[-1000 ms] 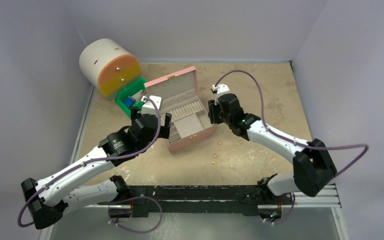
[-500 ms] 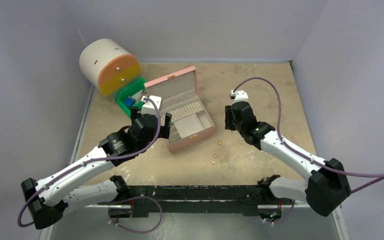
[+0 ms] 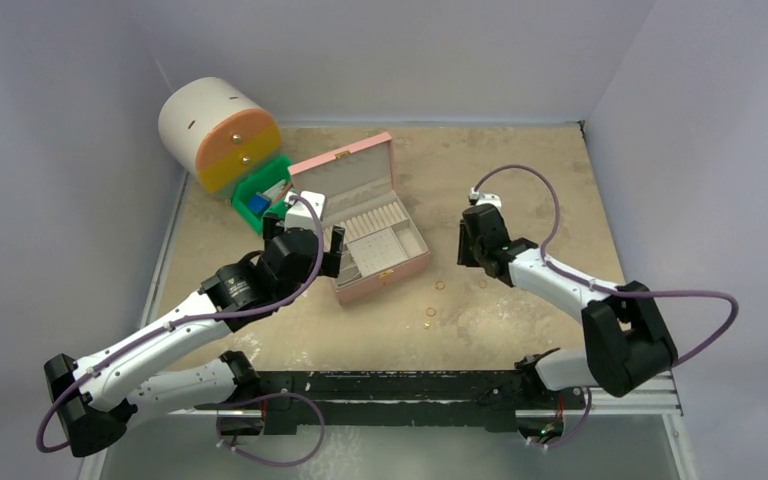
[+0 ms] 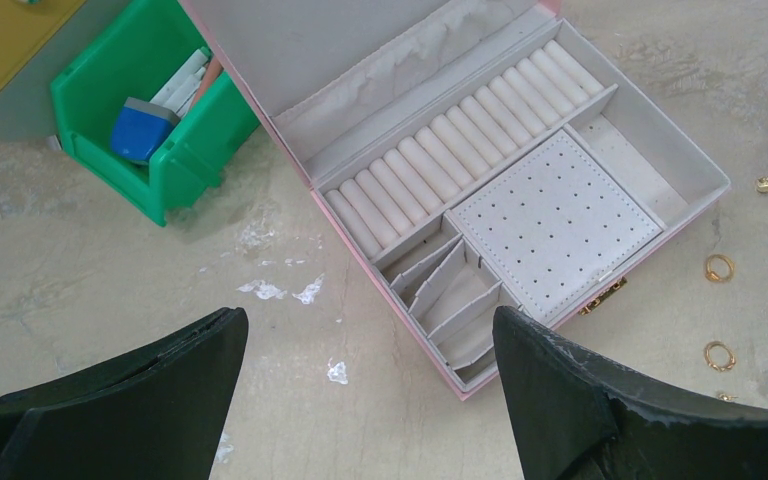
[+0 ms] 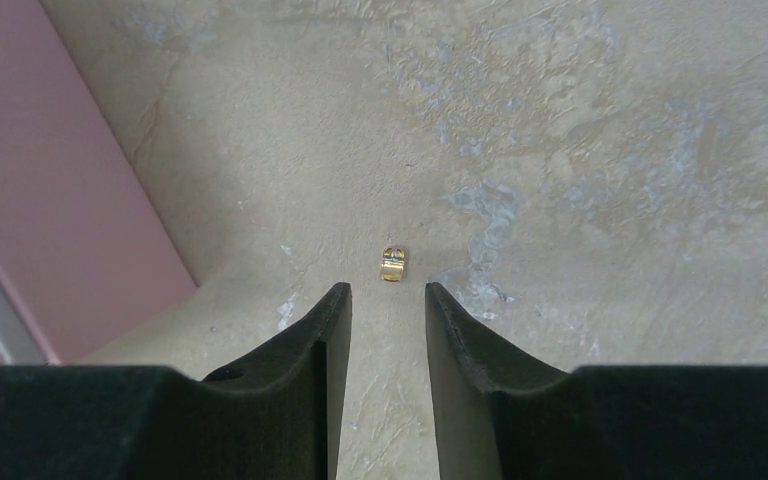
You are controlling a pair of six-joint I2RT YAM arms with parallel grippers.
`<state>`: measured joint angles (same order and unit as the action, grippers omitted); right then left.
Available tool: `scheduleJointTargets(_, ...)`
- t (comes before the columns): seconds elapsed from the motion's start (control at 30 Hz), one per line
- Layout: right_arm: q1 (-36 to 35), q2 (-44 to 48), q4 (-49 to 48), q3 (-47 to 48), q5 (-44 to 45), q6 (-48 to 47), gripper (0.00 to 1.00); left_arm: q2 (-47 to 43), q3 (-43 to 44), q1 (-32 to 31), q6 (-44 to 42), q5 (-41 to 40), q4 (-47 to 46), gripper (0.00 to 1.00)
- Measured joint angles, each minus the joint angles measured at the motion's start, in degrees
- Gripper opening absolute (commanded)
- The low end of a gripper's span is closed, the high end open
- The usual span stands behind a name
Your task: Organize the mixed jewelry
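The mixed jewelry lies on the table right of the open pink box (image 3: 345, 180). Two gold rings (image 3: 440, 285) (image 3: 429, 312) show in the top view and in the left wrist view (image 4: 719, 267) (image 4: 719, 355). A tiny gold piece (image 5: 392, 264) lies just beyond my right gripper (image 5: 388, 290), whose fingers stand narrowly apart, empty, low over the table. The same piece shows in the left wrist view (image 4: 763, 183). My left gripper (image 4: 370, 350) is wide open and empty, above the table at the box's left front corner (image 4: 550, 225). The box compartments look empty.
A green bin (image 3: 260, 190) with a blue item (image 4: 140, 130) sits left of the box. A white and orange drum (image 3: 218, 132) stands at the back left. The pink box wall (image 5: 60, 220) is to the left of my right gripper.
My right gripper has moved away from the box's right side, to the right and down toward the table. The left arm has not moved.
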<state>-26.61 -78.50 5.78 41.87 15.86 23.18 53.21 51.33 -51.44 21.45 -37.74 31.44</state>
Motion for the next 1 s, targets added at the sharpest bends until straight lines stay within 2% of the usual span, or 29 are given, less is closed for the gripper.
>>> scheduleJointTargets(0.2,0.5,-4.0,-1.5,0.0,-0.5,1.6,0.33,0.0,0.0,0.0,0.0,0.0,0.0,0.93)
scheduleJointTargets(0.83,1.3,-9.1,-6.3,0.0,-0.3,3.7,0.19,0.0,0.0,0.0,0.0,0.0,0.0,0.93)
scheduleJointTargets(1.0,1.3,-9.7,-6.5,0.0,-0.3,3.9,0.11,0.0,0.0,0.0,0.0,0.0,0.0,0.93)
